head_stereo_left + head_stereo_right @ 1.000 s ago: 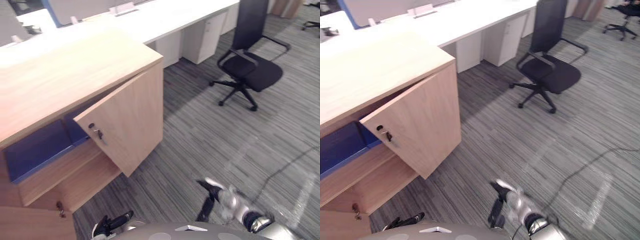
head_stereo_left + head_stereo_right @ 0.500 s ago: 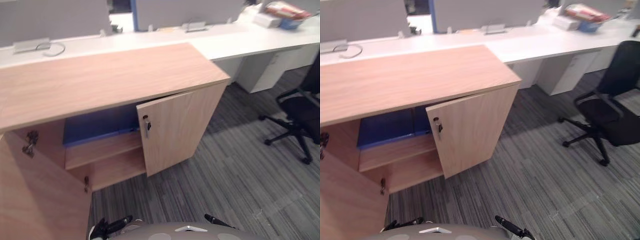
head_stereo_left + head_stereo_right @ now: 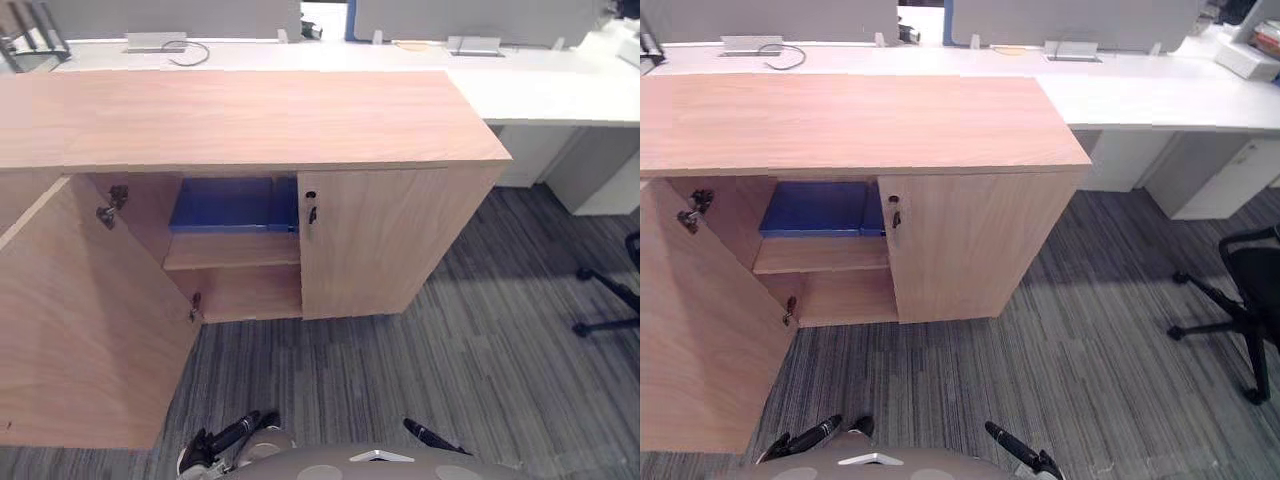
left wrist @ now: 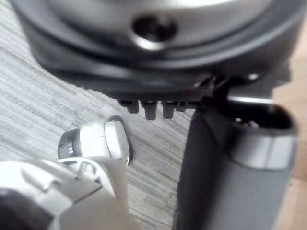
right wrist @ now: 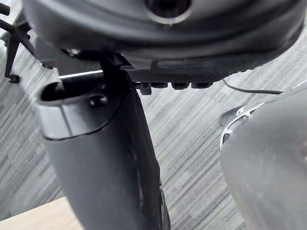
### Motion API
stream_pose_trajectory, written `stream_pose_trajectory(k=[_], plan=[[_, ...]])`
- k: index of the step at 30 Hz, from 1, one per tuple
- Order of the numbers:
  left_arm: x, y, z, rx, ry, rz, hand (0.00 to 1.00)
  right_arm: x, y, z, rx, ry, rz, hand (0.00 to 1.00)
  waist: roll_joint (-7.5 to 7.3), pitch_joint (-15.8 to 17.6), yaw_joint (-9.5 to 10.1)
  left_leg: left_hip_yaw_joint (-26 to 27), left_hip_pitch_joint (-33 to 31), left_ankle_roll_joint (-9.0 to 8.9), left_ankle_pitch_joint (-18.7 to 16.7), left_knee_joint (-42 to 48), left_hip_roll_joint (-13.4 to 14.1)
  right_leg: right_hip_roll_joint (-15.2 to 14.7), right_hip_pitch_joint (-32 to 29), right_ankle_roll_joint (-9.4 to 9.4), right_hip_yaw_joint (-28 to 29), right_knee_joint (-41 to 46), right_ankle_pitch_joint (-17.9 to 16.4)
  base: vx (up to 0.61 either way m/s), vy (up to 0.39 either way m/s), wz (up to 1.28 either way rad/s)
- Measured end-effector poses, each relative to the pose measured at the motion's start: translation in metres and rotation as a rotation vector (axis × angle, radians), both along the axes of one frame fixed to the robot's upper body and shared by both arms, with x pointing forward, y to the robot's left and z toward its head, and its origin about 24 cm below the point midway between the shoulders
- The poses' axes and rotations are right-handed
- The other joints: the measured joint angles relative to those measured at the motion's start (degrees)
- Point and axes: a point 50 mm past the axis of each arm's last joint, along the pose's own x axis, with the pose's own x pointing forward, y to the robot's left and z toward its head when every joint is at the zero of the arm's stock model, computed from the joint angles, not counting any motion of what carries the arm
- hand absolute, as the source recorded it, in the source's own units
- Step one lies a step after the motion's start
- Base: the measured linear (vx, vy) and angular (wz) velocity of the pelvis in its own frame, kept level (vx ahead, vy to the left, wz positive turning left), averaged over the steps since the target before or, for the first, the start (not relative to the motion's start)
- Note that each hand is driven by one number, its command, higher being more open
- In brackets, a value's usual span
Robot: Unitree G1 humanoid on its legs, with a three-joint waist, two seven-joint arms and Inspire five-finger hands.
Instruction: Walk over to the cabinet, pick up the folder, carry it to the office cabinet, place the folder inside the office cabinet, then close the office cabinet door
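You face a light wooden cabinet [image 3: 250, 115] at 12 o'clock, standing on grey striped carpet [image 3: 400, 370]. Its left door [image 3: 80, 320] is swung wide open toward 9 o'clock. Its right door [image 3: 390, 240] lies flat against the cabinet front, with a small lock [image 3: 311, 213] near its inner edge.

The flat blue folder [image 3: 235, 205] lies on the upper shelf [image 3: 232, 250] inside the open compartment, at 11 o'clock. Its right end is hidden behind the right door's edge.

Your left hand [image 3: 228, 437] hangs low at 7 o'clock over the carpet, released, with straight fingers and nothing in it, well apart from the folder. Your right hand [image 3: 428, 434] hangs at 5 o'clock in the same condition: released and carrying nothing.

A long white table [image 3: 540, 95] runs behind the cabinet from 12 to 2 o'clock. A black office chair [image 3: 1250, 300] stands on the carpet at 3 o'clock.
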Motion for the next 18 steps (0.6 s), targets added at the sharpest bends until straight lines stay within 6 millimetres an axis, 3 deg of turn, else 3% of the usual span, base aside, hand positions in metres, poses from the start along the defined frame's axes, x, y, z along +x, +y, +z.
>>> stream_pose_trajectory(k=[4, 6, 7, 8, 9, 10, 11, 12, 13, 14, 15, 16, 17, 18], plan=[[0.0, 0.003, 0.001, 0.004, -0.009, 0.028, 1.0, 0.001, 0.001, 0.0, 0.001, -0.002, 0.002, 1.0, -0.69, 0.4, -0.01, -0.3, -1.5, 0.33, 3.5, -1.6, -0.8, -0.6, 0.1, -0.04, -3.8, 0.5, -0.5, -0.08, 0.048, 0.52], [0.002, 0.007, 0.002, 0.017, -0.017, 0.037, 1.0, 0.001, 0.005, -0.001, 0.009, -0.002, 0.006, 1.0, -1.92, 0.8, -0.41, 5.9, -3.3, 2.78, 6.2, -1.7, -2.0, -2.6, 0.4, -0.27, -7.0, 1.3, -0.7, -0.05, 0.074, 0.98], [0.008, 0.012, 0.004, 0.033, -0.036, 0.036, 1.0, 0.001, 0.009, -0.001, 0.021, 0.0, 0.003, 1.0, -2.9, 1.5, -1.17, 15.8, -4.6, 7.77, 6.9, -1.3, -1.6, -4.1, 0.9, -0.3, -9.9, 1.8, -0.7, -0.06, 0.087, 1.04], [0.009, 0.015, 0.005, 0.046, -0.039, 0.046, 1.0, 0.004, 0.012, -0.001, 0.03, -0.005, 0.004, 1.0, -3.36, 2.1, -1.43, 24.9, -7.0, 11.16, 6.0, 1.8, -0.1, -4.7, 1.3, -0.19, -11.9, 2.1, -0.6, -0.08, 0.092, 1.16], [0.009, 0.014, 0.005, 0.045, -0.033, 0.052, 1.0, 0.007, 0.01, -0.001, 0.025, -0.015, -0.003, 1.0, -2.92, 2.7, -1.59, 37.7, -10.7, 14.43, 4.1, 8.5, 4.0, -5.2, 1.6, 0.23, -14.1, 2.8, -0.3, -0.06, 0.126, 0.89], [0.007, 0.012, 0.004, 0.035, -0.033, 0.083, 1.0, 0.009, 0.007, 0.0, 0.018, -0.018, -0.018, 1.0, -2.62, 3.4, -1.42, 47.8, -12.8, 16.04, 1.7, 16.4, 8.1, -6.0, 2.3, 0.62, -15.6, 3.1, -0.1, 0.0, 0.183, 0.8], [0.005, 0.012, 0.004, 0.036, -0.026, 0.094, 1.0, 0.009, 0.003, 0.0, 0.009, -0.018, -0.022, 1.0, -1.57, 3.3, -1.43, 54.1, -13.5, 16.35, -1.1, 21.5, 9.8, -6.5, 2.9, 1.16, -16.9, 3.4, 0.0, 0.05, 0.203, 0.79], [0.003, 0.013, 0.004, 0.043, -0.018, 0.08, 1.0, 0.011, -0.004, 0.002, -0.008, -0.024, -0.024, 1.0, 0.59, 3.3, -1.67, 59.0, -14.1, 16.44, -3.2, 23.3, 10.5, -6.3, 3.5, 1.64, -18.3, 4.6, -0.3, 0.06, 0.158, 0.86], [0.007, 0.011, 0.004, 0.043, -0.02, 0.046, 1.0, 0.014, -0.007, 0.002, -0.013, -0.025, -0.018, 1.0, 1.08, 3.5, -1.95, 58.6, -14.8, 16.07, -3.1, 23.1, 9.3, -6.7, 3.4, 1.58, -18.5, 5.2, -1.0, 0.04, 0.169, 1.33], [0.017, 0.011, 0.006, 0.054, -0.041, -0.024, 1.0, 0.017, -0.01, 0.003, -0.007, -0.021, -0.018, 1.0, 1.73, 3.7, -2.78, 55.6, -15.5, 16.48, -0.3, 18.3, 5.0, -6.5, 2.9, -0.28, -18.4, 3.9, -2.6, 0.0, 0.158, 1.93], [0.032, 0.01, 0.008, 0.055, -0.071, -0.074, 1.0, 0.02, -0.006, 0.002, 0.005, -0.028, -0.015, 1.0, 0.29, 3.4, -4.71, 54.9, -13.2, 16.61, 1.8, 8.8, -0.3, -5.1, 2.9, -2.67, -17.7, -1.4, -1.6, 0.02, 0.171, 2.13], [0.036, 0.014, 0.009, 0.061, -0.082, -0.078, 1.0, 0.02, -0.001, 0.001, 0.018, -0.029, -0.016, 1.0, -0.96, 3.5, -5.43, 59.3, -13.8, 18.02, -0.8, 13.1, -0.2, -6.0, 3.6, -2.47, -18.4, -3.0, 0.3, 0.04, 0.081, 1.8], [0.033, 0.01, 0.007, 0.041, -0.065, -0.082, 1.0, 0.021, -0.001, 0.001, 0.016, -0.034, -0.024, 1.0, -0.11, 3.6, -4.25, 64.3, -12.2, 16.65, -6.8, 24.4, 4.7, -6.9, 5.2, 0.39, -22.5, -2.4, 2.1, 0.13, 0.122, 1.37], [0.027, 0.002, 0.003, 0.008, -0.04, -0.079, 1.0, 0.022, -0.008, 0.003, -0.006, -0.037, -0.026, 1.0, 2.53, 3.7, -4.82, 64.4, -10.0, 14.81, -11.4, 23.0, 5.3, -6.1, 7.1, 0.96, -26.3, -1.2, 2.1, 0.12, 0.114, 1.16]])
